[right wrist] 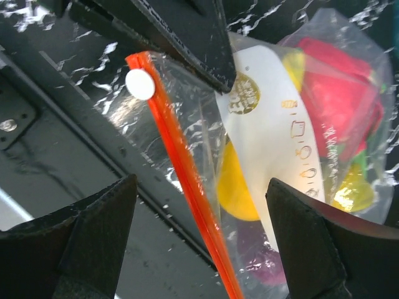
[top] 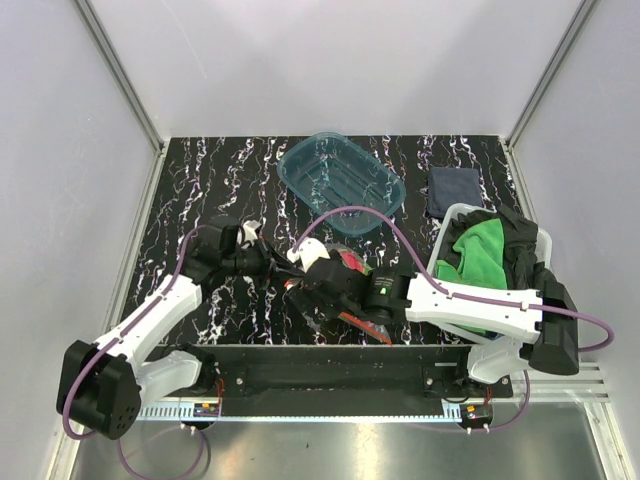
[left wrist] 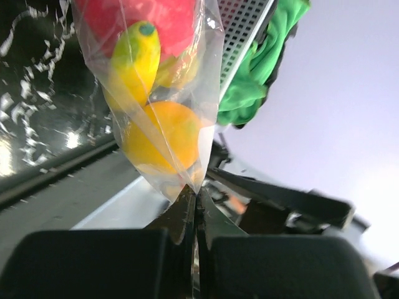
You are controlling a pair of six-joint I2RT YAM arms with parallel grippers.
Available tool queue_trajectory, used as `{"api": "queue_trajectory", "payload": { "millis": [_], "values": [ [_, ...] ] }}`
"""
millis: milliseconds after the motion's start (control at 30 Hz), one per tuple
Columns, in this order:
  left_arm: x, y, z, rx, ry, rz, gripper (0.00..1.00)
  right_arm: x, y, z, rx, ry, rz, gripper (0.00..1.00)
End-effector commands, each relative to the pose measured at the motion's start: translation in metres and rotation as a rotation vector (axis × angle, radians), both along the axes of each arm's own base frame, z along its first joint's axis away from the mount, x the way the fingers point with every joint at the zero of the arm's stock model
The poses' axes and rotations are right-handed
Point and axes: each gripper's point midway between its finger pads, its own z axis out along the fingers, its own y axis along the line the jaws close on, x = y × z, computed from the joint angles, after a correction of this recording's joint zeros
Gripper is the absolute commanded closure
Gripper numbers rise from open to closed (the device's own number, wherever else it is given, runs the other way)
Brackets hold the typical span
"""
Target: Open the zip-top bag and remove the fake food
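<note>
The zip-top bag (top: 345, 268) is clear plastic and is held above the table's near middle, between both grippers. Its red-orange zip strip (right wrist: 187, 168) with a white slider (right wrist: 139, 84) runs diagonally between my right gripper's (right wrist: 202, 182) open jaws, untouched. My left gripper (left wrist: 196, 192) is shut on a corner of the bag (left wrist: 187, 93); its dark fingers (right wrist: 187, 31) also show in the right wrist view. The fake food is inside the bag: a yellow banana (left wrist: 137, 59), an orange-yellow round fruit (left wrist: 165, 134) and a red fruit (right wrist: 340, 93).
A teal transparent tray (top: 342, 183) lies at the back middle. A dark blue cloth (top: 453, 190) lies at the back right. A white basket (top: 455, 212) with a green cloth (top: 480, 255) and dark cloth stands at the right, beside my right arm.
</note>
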Motion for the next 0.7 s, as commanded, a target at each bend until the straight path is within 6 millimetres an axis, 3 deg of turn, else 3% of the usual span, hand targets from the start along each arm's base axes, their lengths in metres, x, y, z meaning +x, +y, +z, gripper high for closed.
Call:
{"api": "queue_trajectory", "payload": {
  "millis": [0, 267, 467, 667],
  "values": [
    [0.008, -0.005, 0.020, -0.063, 0.149, 0.124, 1.00, 0.024, 0.001, 0.025, -0.011, -0.170, -0.065, 0.10],
    [0.011, -0.004, 0.037, -0.062, 0.236, 0.208, 1.00, 0.035, 0.000, 0.029, -0.015, -0.264, -0.043, 0.33],
    [0.018, -0.003, 0.047, -0.092, 0.298, 0.294, 1.00, 0.025, 0.011, 0.024, 0.045, -0.257, 0.047, 0.36],
    [0.020, -0.004, 0.053, -0.098, 0.324, 0.316, 1.00, 0.028, 0.016, 0.032, 0.046, -0.294, 0.067, 0.49]
  ]
}}
